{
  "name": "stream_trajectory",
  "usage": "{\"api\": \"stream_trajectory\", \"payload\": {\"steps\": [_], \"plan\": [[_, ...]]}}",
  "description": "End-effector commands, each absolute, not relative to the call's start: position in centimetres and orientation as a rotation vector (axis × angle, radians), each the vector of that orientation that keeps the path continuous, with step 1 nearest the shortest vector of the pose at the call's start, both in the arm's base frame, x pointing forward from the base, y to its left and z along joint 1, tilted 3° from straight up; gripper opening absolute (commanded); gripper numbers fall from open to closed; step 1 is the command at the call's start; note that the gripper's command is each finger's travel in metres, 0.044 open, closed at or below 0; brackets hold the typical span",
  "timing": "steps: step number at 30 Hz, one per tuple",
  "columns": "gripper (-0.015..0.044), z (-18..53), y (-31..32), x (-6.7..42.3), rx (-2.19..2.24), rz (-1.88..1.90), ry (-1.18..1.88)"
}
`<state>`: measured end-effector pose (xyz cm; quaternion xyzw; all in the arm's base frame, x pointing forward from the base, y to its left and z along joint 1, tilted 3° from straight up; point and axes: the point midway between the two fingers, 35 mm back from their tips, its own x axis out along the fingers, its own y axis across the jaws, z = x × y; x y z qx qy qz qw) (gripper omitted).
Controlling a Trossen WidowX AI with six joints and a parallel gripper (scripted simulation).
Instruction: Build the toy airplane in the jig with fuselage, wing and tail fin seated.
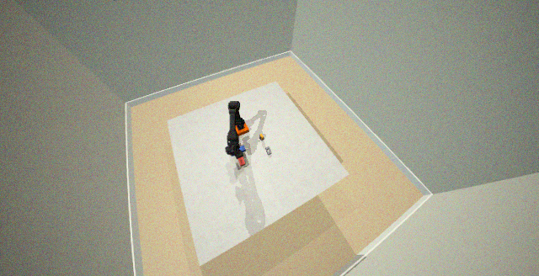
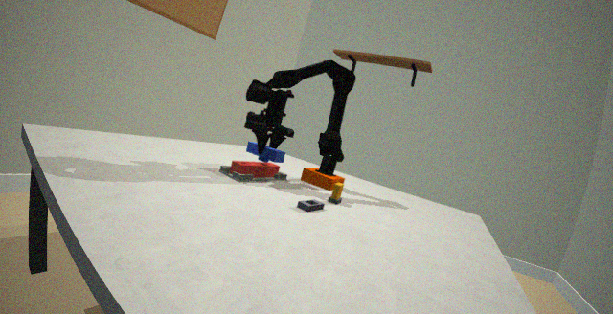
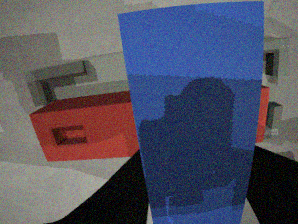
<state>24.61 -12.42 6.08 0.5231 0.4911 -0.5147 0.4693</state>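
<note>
My gripper (image 1: pixel 240 155) (image 2: pixel 267 149) is shut on the blue wing (image 2: pixel 276 155) (image 3: pixel 195 45), which it holds a little above the red fuselage. The wing's tab points down in the exterior view. The red fuselage (image 1: pixel 242 161) (image 2: pixel 254 168) (image 3: pixel 105 131) lies in the grey cradle (image 2: pixel 282 176) (image 3: pixel 60 71) and looks level. Its tail socket shows empty at the left of the wrist view; the wing hides the middle of the fuselage and its socket there. The yellow tail fin (image 1: pixel 262 136) (image 2: pixel 338 190) stands upright in a small dark holder away from the cradle.
A small dark block with a hollow in its top (image 1: pixel 269 151) (image 2: pixel 310 205) sits near the tail fin's holder. The arm's orange base (image 1: pixel 242 130) (image 2: pixel 321 179) is behind the cradle and close to the tail fin. A shelf (image 2: pixel 383 59) is on the wall.
</note>
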Motion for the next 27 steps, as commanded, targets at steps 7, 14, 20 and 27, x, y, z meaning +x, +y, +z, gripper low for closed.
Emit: {"api": "stream_trajectory", "payload": {"steps": [7, 14, 20, 27], "plan": [[0.0195, 4.66, -12.41, 24.51, 1.279, -1.266, 1.2], [0.0161, 4.77, -12.34, 24.5, 1.282, -1.262, 1.206], [0.0056, 4.77, -12.34, 24.5, 1.282, -1.262, 1.206], [0.024, 4.77, -12.34, 24.5, 1.282, -1.262, 1.206]]}}
